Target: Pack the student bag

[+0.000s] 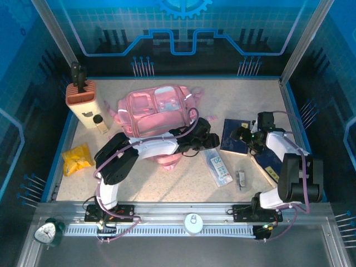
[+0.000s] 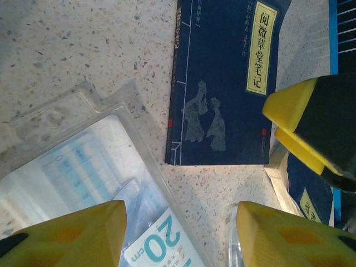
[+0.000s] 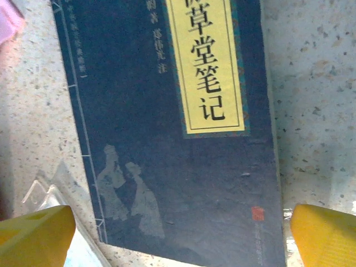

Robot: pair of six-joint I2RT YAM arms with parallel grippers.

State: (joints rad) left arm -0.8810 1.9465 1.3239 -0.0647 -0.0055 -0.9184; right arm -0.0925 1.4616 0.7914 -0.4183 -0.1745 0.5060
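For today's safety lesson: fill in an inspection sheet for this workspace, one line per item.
Surface: speckled table, no spills seen.
Job's things: student bag lying at the middle back; blue book, second book, ruler pack.
Clutter: yellow packet, knife block, small bottle.
Grippers: left gripper open over the ruler pack; right gripper open over the blue book.
Cables: purple cables along both arms.
Surroundings: blue walls; small clock on the front rail.

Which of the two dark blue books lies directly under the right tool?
The book nearer the student bag: it shows between the open fingers of the right tool. The other book lies farther right, under the arm.
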